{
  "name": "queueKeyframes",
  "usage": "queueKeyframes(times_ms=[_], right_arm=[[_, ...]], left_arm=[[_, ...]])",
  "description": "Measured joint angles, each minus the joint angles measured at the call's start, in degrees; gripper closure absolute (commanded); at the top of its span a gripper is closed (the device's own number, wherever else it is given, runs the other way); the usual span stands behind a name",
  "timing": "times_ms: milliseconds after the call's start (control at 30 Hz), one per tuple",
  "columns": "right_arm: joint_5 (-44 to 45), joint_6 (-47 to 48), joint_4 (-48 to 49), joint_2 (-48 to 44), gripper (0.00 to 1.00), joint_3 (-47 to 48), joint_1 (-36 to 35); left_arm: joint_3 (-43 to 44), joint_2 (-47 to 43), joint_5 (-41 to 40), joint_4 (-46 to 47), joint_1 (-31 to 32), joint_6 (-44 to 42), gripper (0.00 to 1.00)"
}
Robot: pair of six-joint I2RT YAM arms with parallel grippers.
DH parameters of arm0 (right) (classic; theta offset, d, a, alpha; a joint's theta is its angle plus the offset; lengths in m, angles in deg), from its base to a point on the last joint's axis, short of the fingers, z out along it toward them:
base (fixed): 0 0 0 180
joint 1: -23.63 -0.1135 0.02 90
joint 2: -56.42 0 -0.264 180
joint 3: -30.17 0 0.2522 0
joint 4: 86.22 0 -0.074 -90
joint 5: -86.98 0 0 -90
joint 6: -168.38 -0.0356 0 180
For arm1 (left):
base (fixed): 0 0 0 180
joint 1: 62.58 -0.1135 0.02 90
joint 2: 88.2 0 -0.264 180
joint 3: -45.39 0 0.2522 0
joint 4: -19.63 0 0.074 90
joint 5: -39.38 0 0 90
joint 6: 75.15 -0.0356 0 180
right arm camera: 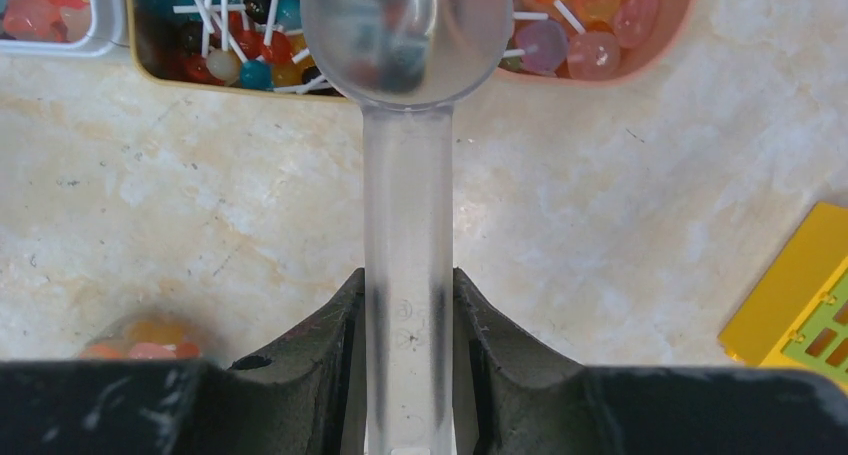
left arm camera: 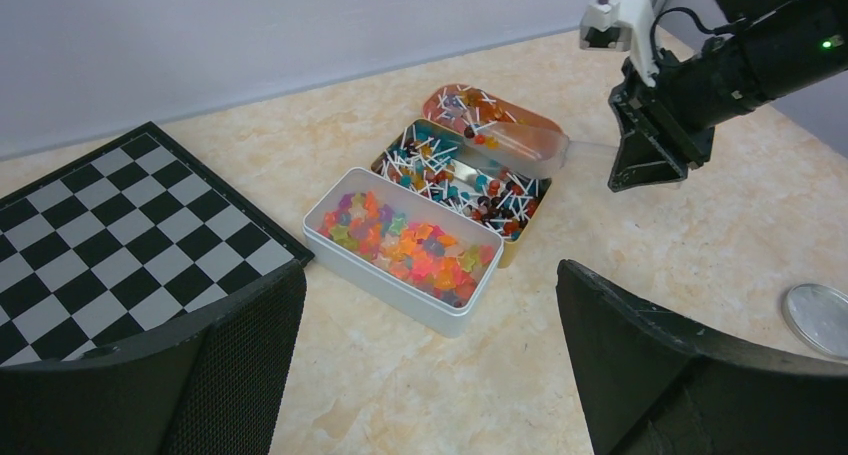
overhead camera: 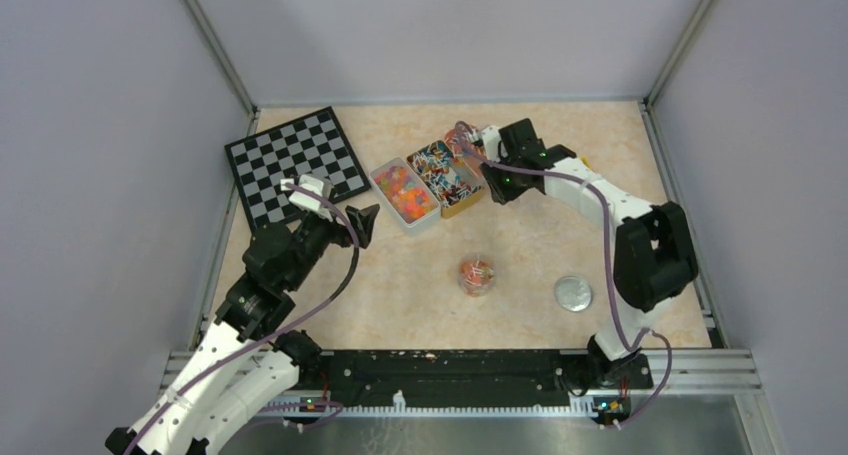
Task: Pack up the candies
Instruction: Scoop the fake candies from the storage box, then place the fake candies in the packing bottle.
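The candies fill three open containers at the back: gummy sweets in a white tin, small stick sweets in a yellow tin, and more in a pink tray. My right gripper is shut on the handle of a translucent scoop. The scoop's bowl is over the near edge of the yellow tin and pink tray, with coloured shapes showing through it. A small clear jar holding some candies stands mid-table. My left gripper is open and empty, left of the white tin.
A checkerboard lies at the back left. The jar's round silver lid lies right of the jar. A yellow block with green squares lies to the right in the right wrist view. Grey walls close in the table.
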Motion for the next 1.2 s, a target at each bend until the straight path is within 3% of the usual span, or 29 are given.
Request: queueKeyframes(times_ms=[300,500,1033,1200], right_arm=[[-4.70,4.96,8.63,-9.46,1.00,-10.95,2.16],[-6.78,9.33,7.37,-15.76,1.00,-13.20,2.16],[-12.68,31.08,-20.15,-41.33,1.00,-13.49,-2.58],[-12.35,34.47,-26.16,-44.59,1.00,-13.49,-3.93]], left_arm=[[0.00,0.00,0.00,0.02,0.04,-0.15,0.01],[0.00,0.00,-0.20,0.02,0.04,-0.20,0.01],[-0.02,-0.94,-0.15,-0.02,0.04,0.09,0.01],[-0.02,-0.96,-0.26,-0.02,0.04,0.09,0.01]])
